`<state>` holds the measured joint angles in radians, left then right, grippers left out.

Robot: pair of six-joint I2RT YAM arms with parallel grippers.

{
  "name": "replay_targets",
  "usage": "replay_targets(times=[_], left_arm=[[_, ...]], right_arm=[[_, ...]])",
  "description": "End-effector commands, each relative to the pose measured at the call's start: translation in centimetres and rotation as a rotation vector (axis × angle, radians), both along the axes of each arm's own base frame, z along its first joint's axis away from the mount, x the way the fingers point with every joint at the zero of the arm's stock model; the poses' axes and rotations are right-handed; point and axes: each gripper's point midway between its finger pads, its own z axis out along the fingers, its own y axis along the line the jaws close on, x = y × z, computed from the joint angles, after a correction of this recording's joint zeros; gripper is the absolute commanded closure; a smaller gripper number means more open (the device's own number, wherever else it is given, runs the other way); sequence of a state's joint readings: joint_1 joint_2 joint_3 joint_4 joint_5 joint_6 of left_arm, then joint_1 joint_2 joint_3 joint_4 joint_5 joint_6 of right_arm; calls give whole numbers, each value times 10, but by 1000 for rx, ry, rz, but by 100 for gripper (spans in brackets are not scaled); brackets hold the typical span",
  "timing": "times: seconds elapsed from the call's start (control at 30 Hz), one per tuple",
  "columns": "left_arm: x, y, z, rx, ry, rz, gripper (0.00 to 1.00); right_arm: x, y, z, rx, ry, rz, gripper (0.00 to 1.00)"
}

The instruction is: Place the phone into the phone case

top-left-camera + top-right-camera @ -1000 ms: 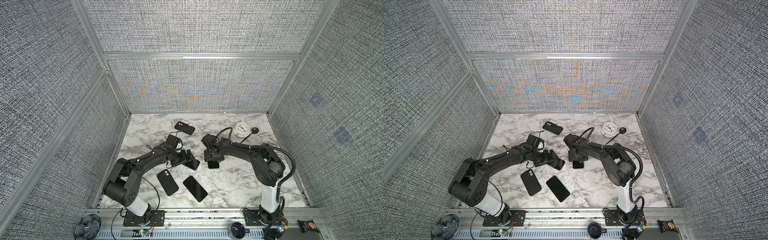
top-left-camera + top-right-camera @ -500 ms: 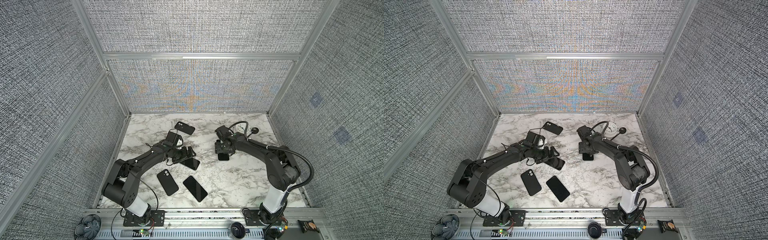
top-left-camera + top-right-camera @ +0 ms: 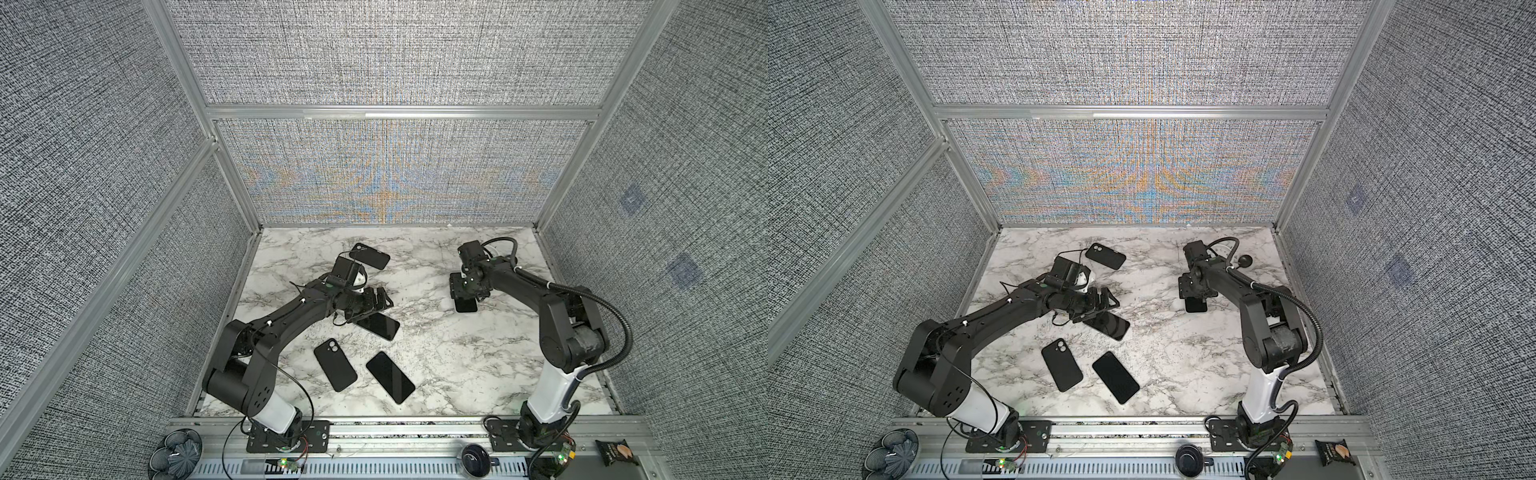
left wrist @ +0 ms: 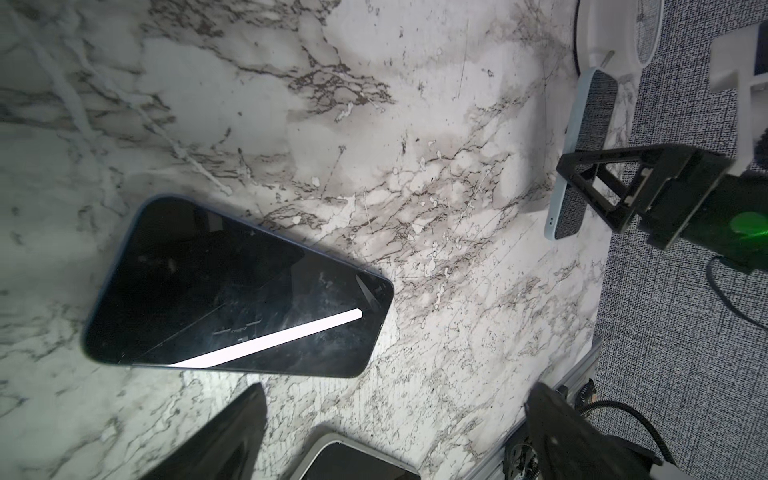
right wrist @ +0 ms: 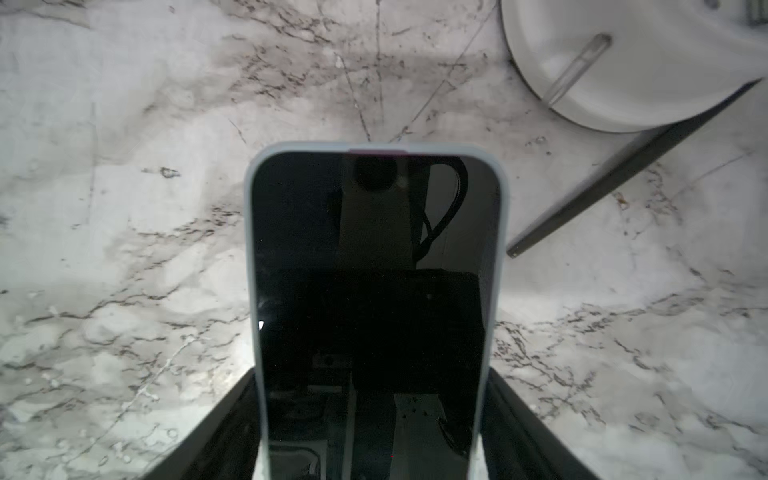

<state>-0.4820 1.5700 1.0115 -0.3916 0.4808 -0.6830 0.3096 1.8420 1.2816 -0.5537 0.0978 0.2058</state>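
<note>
My right gripper (image 3: 465, 297) is shut across the width of a phone (image 5: 374, 270) that has a dark screen and a pale blue rim. It holds the phone low over the marble at the back right, and the phone's front end (image 3: 1196, 306) sticks out of the jaws. My left gripper (image 3: 386, 301) stands open near the middle, just above another screen-up phone (image 3: 376, 325), gripping nothing. Two black cases with camera cut-outs lie backs up, one at the back (image 3: 369, 255) and one near the front (image 3: 334, 363). A third phone (image 3: 390, 376) lies beside the front case.
A white round clock (image 5: 623, 62) and a dark rod (image 5: 623, 166) sit just beyond the held phone at the back right. A black ball knob (image 3: 1244, 260) shows behind the right arm. Fabric walls close in the marble table (image 3: 457, 365) on three sides, and a metal rail (image 3: 395, 424) runs along the front.
My right gripper has carried the phone from the middle of the table to the back right. The left arm has stayed almost still, jaws open.
</note>
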Motion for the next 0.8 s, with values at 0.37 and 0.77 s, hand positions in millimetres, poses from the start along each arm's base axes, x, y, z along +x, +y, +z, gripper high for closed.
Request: replay_targets(times=[0.37, 0.77], left_arm=[[-6, 14, -8, 68, 5, 13, 2], [-12, 19, -10, 83, 10, 22, 2]], right_arm=[[-2, 27, -25, 98, 52, 56, 34], [-4, 25, -44, 59, 108, 59, 33]])
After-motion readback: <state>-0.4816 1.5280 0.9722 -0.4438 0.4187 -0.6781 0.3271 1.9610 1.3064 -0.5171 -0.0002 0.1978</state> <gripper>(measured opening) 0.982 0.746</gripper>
